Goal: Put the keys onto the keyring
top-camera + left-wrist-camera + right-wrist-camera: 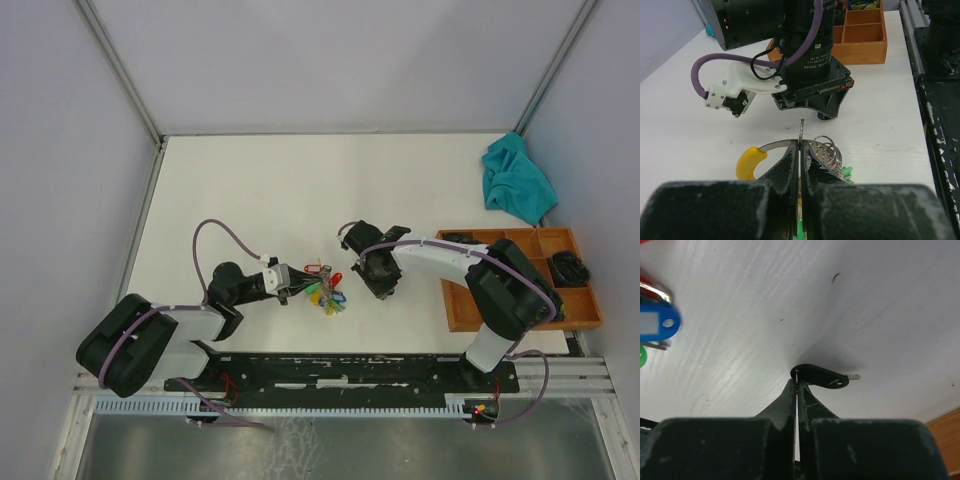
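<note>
**Both hands clamped: ring on the left, dark key on the right**

The left hand [292, 285] is pressed together on the rim of the silvery metal keyring [322, 290]. The keyring and its bunch of red, yellow, green and blue tags sit near the middle of the white bench [300, 190], between the two hands.

In the left wrist view the two fingers [787, 167] meet with no gap over the ring's arc. A curved yellow plastic tag [749, 162] sits on the ring to their left. A cluster of small wire split rings [828, 152] hangs to their right. A thin metal sliver stands upright just above the fingertips; I cannot tell whether it is the ring's edge or a key blade.

The right hand [382, 290] is just to the right of the bunch, pointing down at the bench. Its wrist view shows the fingers [787, 400] closed on the rounded end of the small black-headed key [822, 376]. The key's short metal tip [854, 376] points away from them. The key lies low against the bench; whether it touches the surface cannot be told.

A blue plastic tag [657, 324] with a white label shows at the left edge of that view, beside bits of green and red. A loose green-headed key cannot be told apart from the bunch's green pieces.

A wooden compartment tray [452, 305] stands at the bench's right side, and a crumpled teal cloth [517, 185] lies beyond it.
</note>
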You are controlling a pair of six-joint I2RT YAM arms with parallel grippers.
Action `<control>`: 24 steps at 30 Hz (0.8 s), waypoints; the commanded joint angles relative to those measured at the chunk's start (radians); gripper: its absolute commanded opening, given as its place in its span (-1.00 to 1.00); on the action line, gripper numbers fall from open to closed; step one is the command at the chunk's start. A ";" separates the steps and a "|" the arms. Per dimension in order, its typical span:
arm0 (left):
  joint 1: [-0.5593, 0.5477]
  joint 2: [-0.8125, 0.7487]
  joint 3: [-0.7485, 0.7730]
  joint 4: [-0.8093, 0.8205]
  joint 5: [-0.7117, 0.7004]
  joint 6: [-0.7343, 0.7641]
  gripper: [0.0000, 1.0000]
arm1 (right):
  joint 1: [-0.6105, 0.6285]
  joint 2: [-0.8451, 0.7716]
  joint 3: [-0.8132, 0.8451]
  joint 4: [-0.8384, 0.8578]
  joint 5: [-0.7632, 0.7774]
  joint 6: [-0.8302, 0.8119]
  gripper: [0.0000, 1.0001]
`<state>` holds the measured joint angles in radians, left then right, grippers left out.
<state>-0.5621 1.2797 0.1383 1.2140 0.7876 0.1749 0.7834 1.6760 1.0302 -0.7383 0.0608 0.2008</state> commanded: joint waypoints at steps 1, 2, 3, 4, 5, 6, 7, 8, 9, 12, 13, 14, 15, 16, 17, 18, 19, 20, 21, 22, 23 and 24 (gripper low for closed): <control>0.001 -0.022 0.029 0.039 -0.009 -0.024 -0.95 | 0.003 0.028 0.052 0.034 0.067 0.067 -0.87; 0.002 -0.022 0.029 0.038 -0.008 -0.026 -0.95 | 0.002 0.028 0.051 0.035 0.077 0.072 -0.82; 0.002 -0.023 0.029 0.039 -0.010 -0.025 -0.95 | 0.002 0.025 0.049 0.036 0.084 0.076 -0.77; 0.002 -0.023 0.029 0.038 -0.009 -0.025 -0.95 | 0.003 0.016 0.048 0.038 0.093 0.079 -0.72; 0.002 -0.025 0.028 0.037 -0.010 -0.025 -0.95 | 0.003 0.005 0.044 0.041 0.099 0.082 -0.65; 0.002 -0.026 0.028 0.037 -0.011 -0.025 -0.95 | 0.004 -0.010 0.039 0.046 0.100 0.083 -0.58; 0.003 -0.026 0.028 0.038 -0.012 -0.025 -0.95 | 0.006 -0.029 0.035 0.052 0.101 0.084 -0.52; 0.002 -0.026 0.029 0.036 -0.013 -0.025 -0.95 | 0.009 -0.051 0.026 0.060 0.101 0.084 -0.48; 0.002 -0.025 0.029 0.037 -0.013 -0.026 -0.95 | 0.011 -0.072 0.016 0.070 0.102 0.084 -0.45; 0.002 -0.023 0.030 0.037 -0.013 -0.029 -0.95 | 0.016 -0.133 -0.024 0.106 0.104 0.066 -0.40; 0.002 -0.022 0.030 0.038 -0.013 -0.029 -0.95 | 0.017 -0.148 -0.037 0.116 0.107 0.059 -0.40; 0.002 -0.021 0.030 0.037 -0.013 -0.030 -0.95 | 0.019 -0.159 -0.050 0.125 0.107 0.052 -0.40; 0.002 -0.020 0.030 0.038 -0.012 -0.030 -0.95 | 0.019 -0.166 -0.059 0.132 0.107 0.046 -0.37; 0.002 -0.018 0.032 0.037 -0.011 -0.031 -0.95 | 0.019 -0.166 -0.063 0.135 0.106 0.048 -0.34; 0.002 -0.016 0.033 0.037 -0.011 -0.032 -0.95 | 0.019 -0.159 -0.064 0.128 0.107 0.053 -0.33; 0.001 -0.014 0.033 0.038 -0.011 -0.033 -0.95 | 0.019 -0.148 -0.064 0.124 0.107 0.061 -0.32; 0.002 -0.013 0.034 0.038 -0.010 -0.033 -0.95 | 0.019 -0.141 -0.065 0.118 0.114 0.075 -0.32; 0.002 -0.011 0.034 0.037 -0.008 -0.034 -0.95 | 0.019 -0.135 -0.071 0.120 0.118 0.090 -0.31; 0.002 -0.011 0.035 0.036 -0.008 -0.036 -0.95 | 0.018 -0.133 -0.080 0.125 0.124 0.106 -0.31; 0.002 -0.011 0.035 0.038 -0.007 -0.036 -0.95 | 0.017 -0.132 -0.086 0.131 0.127 0.117 -0.30; 0.001 -0.011 0.035 0.038 -0.007 -0.035 -0.95 | 0.016 -0.129 -0.092 0.133 0.126 0.129 -0.31; 0.002 -0.010 0.035 0.037 -0.007 -0.036 -0.95 | 0.016 -0.125 -0.095 0.137 0.126 0.139 -0.30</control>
<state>-0.5621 1.2797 0.1387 1.2060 0.7872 0.1749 0.7967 1.5391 0.9543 -0.6338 0.1532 0.2813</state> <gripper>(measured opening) 0.043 0.345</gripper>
